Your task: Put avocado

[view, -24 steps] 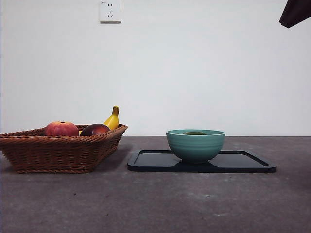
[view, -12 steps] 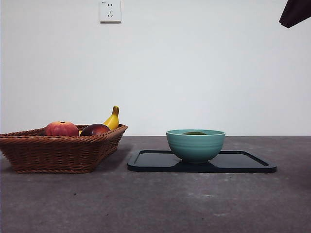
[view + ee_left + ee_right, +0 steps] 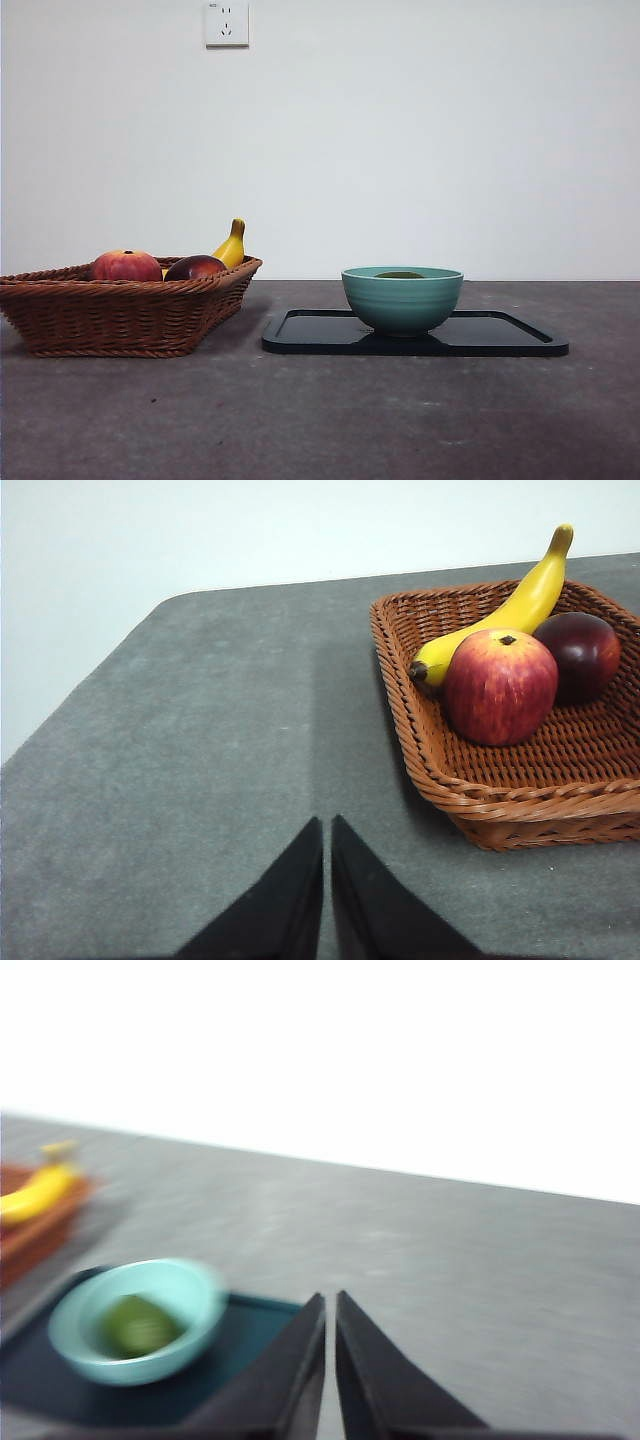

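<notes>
The avocado lies inside the teal bowl, which stands on a black tray; in the front view only its dark green top shows above the rim. My right gripper is shut and empty, held high and away from the bowl; its view is blurred. My left gripper is shut and empty above the bare table beside the wicker basket. Neither arm shows in the front view.
The wicker basket at the left holds a red-orange apple, a dark maroon fruit and a banana. A wall socket is on the white wall behind. Grey table runs along the front.
The dark arm tip at the front view's top right corner has gone out of view. The bowl, tray and basket have not moved.
</notes>
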Tool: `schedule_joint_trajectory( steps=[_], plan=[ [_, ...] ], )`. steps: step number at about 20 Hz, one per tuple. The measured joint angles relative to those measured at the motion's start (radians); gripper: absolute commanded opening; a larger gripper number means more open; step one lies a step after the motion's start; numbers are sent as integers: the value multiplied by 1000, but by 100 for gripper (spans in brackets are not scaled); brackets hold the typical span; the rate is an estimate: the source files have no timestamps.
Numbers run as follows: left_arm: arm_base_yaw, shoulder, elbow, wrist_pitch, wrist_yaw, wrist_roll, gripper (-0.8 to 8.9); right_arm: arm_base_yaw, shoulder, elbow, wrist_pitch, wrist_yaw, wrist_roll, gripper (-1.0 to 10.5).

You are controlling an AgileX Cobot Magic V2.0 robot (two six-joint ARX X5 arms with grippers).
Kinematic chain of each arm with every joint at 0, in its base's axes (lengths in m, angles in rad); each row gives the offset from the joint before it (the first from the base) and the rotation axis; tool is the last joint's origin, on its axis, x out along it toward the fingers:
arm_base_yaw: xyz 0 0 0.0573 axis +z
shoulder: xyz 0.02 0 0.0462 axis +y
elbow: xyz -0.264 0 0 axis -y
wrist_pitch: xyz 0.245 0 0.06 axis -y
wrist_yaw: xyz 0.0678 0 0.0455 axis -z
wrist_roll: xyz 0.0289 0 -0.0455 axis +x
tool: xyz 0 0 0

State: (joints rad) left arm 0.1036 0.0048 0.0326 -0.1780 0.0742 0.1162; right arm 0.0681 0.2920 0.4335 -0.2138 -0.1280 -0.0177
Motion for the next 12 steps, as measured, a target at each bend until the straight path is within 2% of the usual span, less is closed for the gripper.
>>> schedule_joint_trajectory(
  steps=[3, 9, 12],
  plan=[
    [0, 0, 0, 0, 0, 0, 12, -61, -127, -148, 43, 42, 0, 8],
    [0, 0, 0, 0, 0, 0, 12, -64, -212, -304, 107, 122, 11, 7],
    [0, 0, 0, 0, 0, 0, 12, -64, -237, -365, 136, 132, 24, 7]
  ],
)
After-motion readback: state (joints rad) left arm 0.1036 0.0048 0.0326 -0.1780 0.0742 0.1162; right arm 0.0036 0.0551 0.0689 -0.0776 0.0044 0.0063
